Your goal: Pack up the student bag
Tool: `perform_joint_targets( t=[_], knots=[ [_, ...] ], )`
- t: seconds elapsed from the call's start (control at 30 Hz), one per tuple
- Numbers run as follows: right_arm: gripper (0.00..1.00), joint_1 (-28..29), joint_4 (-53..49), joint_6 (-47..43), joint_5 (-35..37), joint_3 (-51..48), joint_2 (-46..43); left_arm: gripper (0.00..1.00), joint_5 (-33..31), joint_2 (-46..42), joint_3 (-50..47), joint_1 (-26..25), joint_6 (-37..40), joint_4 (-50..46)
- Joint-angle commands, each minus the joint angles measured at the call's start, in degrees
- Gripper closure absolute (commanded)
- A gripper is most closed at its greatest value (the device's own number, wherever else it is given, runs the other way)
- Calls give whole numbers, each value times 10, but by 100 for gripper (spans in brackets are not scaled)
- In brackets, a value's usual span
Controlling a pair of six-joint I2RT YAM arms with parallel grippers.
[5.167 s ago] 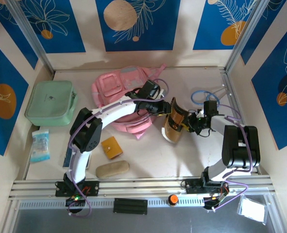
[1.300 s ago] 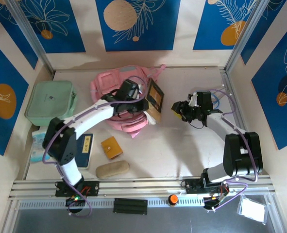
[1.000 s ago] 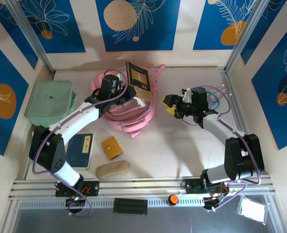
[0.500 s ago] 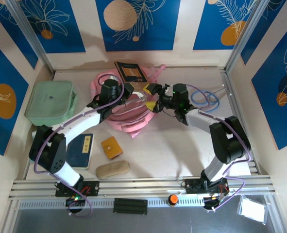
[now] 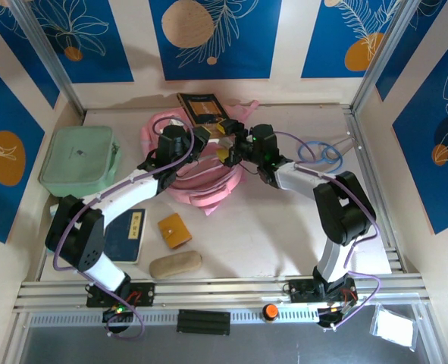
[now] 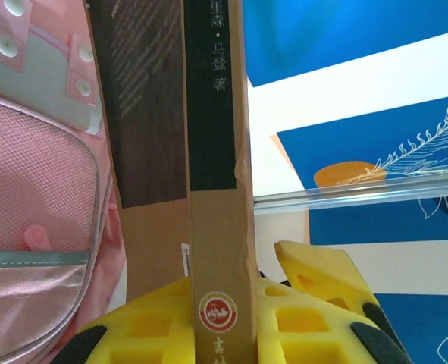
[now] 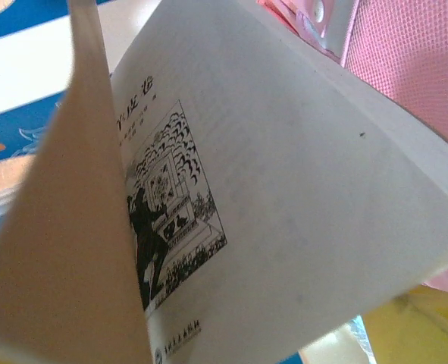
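The pink student bag (image 5: 197,180) lies at the back middle of the table, and its mesh and trim show in the left wrist view (image 6: 42,189) and the right wrist view (image 7: 405,68). A brown book (image 5: 202,108) stands over the bag's far edge. My left gripper (image 5: 207,136) is shut on its spine (image 6: 212,114), with yellow pads on both sides (image 6: 220,322). My right gripper (image 5: 225,144) is open, its yellow fingers spread at the book's near right corner. The book's printed page (image 7: 284,189) and flared cover hang close in front of the right wrist camera, and one yellow fingertip (image 7: 428,334) shows at the lower right.
A mint green zip case (image 5: 79,161) sits at the left. A blue book (image 5: 125,235), a brown wallet (image 5: 174,230), a beige pouch (image 5: 175,264) and a tissue packet (image 5: 62,227) lie near the front left. A blue cable (image 5: 318,154) lies at the right.
My left gripper has carried the book up and back over the bag's far edge. My right arm has swung left to the book with its jaws opening wider.
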Motion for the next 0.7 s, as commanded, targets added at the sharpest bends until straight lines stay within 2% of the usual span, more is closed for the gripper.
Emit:
perform_joint_targets(
  t=[0.0,0.17,0.33,0.67],
  knots=[
    [10,16,-1,41,67,20,6,100,-24,-7,-3,-7,-2,63],
    [13,17,11,63,87,39,23,100,-33,-7,-9,-9,-4,68],
    [35,16,96,80,76,41,52,100,-37,-6,-9,-9,-3,63],
    [66,3,109,55,74,-13,16,100,-66,-18,-18,-9,14,27]
  ],
)
